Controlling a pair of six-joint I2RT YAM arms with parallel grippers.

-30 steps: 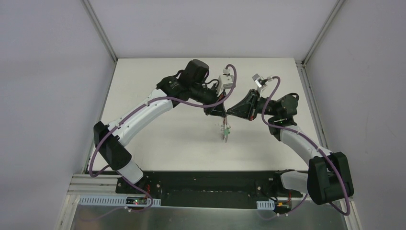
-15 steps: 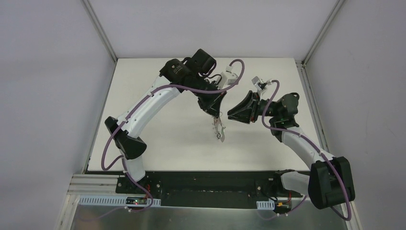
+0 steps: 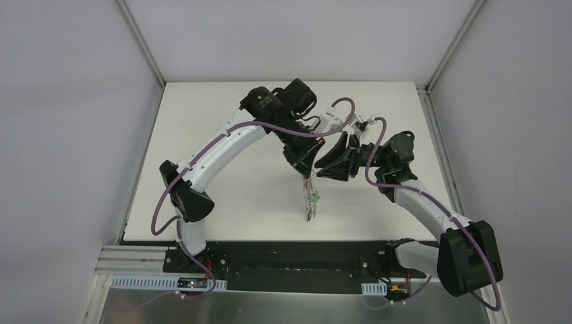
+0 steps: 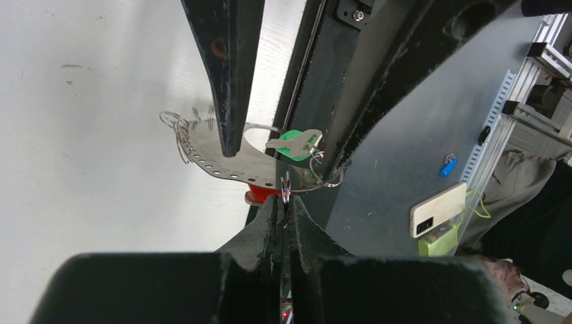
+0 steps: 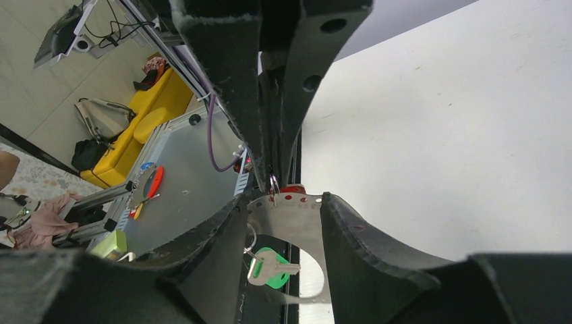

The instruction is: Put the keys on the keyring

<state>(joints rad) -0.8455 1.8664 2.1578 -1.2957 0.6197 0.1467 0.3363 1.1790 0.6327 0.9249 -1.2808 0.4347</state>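
Note:
The keyring [image 4: 219, 160], a flat grey metal hoop with small holes along its rim, hangs in the air over the table's middle. My left gripper [image 4: 285, 202] is shut on a small wire loop [image 4: 286, 189] at its rim. A green-headed key [image 4: 297, 144] dangles from the hoop, and a red key head [image 4: 260, 196] shows behind it. My right gripper [image 5: 287, 199] is open, its fingers [image 5: 216, 256] either side of the keyring [image 5: 291, 226], the green key [image 5: 270, 267] below. From above, the left gripper [image 3: 307, 173] and right gripper [image 3: 322, 170] meet over the hanging keys [image 3: 310, 200].
The white table [image 3: 222, 202] ends at a black base strip [image 3: 297, 253] along the near edge. Metal frame posts [image 3: 138, 40] rise at the back corners. A phone [image 4: 438, 209] lies off the table near the bases.
My right gripper has opened beside the left gripper. The left gripper has moved nearer, so the keyring with its keys now hangs nearer the table's front.

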